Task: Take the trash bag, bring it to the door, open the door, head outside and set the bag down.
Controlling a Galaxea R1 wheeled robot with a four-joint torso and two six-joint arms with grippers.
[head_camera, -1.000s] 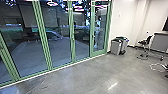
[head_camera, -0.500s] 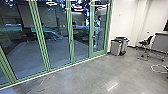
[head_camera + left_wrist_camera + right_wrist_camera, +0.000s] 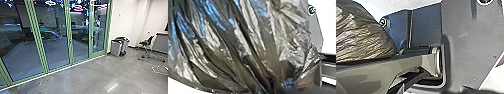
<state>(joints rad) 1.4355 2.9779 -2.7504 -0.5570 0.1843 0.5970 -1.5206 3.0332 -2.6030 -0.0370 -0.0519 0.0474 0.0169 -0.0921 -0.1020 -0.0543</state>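
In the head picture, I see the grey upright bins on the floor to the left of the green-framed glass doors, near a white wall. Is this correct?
Not fully: the head view shows the grey upright bins to the right of the green-framed glass doors. They do stand on the floor, near a white wall.

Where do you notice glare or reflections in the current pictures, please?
Head view: pinkish rings shine across the top of the glass, and a bright streak marks the floor; left wrist view: whitish and bluish sheen on the trash bag; right wrist view: pale highlights along its creases.
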